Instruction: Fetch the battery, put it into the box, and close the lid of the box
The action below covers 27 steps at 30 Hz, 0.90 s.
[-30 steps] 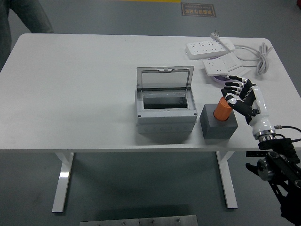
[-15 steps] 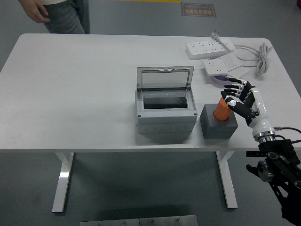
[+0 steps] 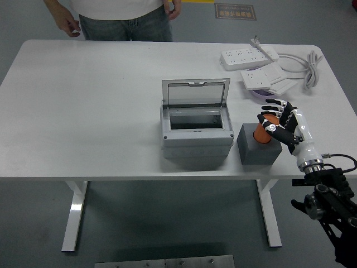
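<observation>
An orange battery (image 3: 260, 133) stands upright in a dark grey block (image 3: 257, 149) near the table's front right. My right hand (image 3: 271, 119) reaches in from the lower right and wraps the battery's top, with the thumb across its front and the fingers curled over the far side. Left of the block sits the grey box (image 3: 196, 137), its clear hinged lid (image 3: 195, 92) standing open at the back and its inside showing dark. My left arm is out of view.
Two white power strips (image 3: 249, 56) (image 3: 269, 81) and a coiled white cable (image 3: 310, 68) lie at the back right, with a purple disc (image 3: 257, 94) beneath one strip. A person (image 3: 122, 14) stands at the far side, hands hanging off the table.
My right hand has shifted left and closed over the battery's top. The person has walked in from the left along the far side.
</observation>
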Tool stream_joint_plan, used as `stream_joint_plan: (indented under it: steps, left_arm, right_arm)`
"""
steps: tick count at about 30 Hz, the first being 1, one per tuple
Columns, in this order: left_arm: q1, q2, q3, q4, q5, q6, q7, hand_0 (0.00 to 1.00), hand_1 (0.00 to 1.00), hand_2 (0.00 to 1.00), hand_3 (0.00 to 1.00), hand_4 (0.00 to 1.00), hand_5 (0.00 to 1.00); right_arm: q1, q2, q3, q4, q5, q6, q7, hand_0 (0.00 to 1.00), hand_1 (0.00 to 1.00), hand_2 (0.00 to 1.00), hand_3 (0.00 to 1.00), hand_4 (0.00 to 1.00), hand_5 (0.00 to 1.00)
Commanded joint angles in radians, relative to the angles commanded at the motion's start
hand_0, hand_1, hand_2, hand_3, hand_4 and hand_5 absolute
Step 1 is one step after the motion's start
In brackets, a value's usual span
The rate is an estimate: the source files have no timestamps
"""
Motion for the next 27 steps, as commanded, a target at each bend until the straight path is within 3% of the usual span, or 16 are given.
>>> stream_joint_plan:
  steps: [27]
  left_arm:
    - [-0.006, 0.006, -0.009, -0.001, 0.019, -0.003, -0.001, 0.632, 0.698, 0.573, 0.541, 0.5, 0.002]
  right_arm:
    - [0.004, -0.004, -0.023, -0.029, 0.011, -0.019, 0.031, 0.539, 0.603, 0.615, 0.681, 0.785, 0.087]
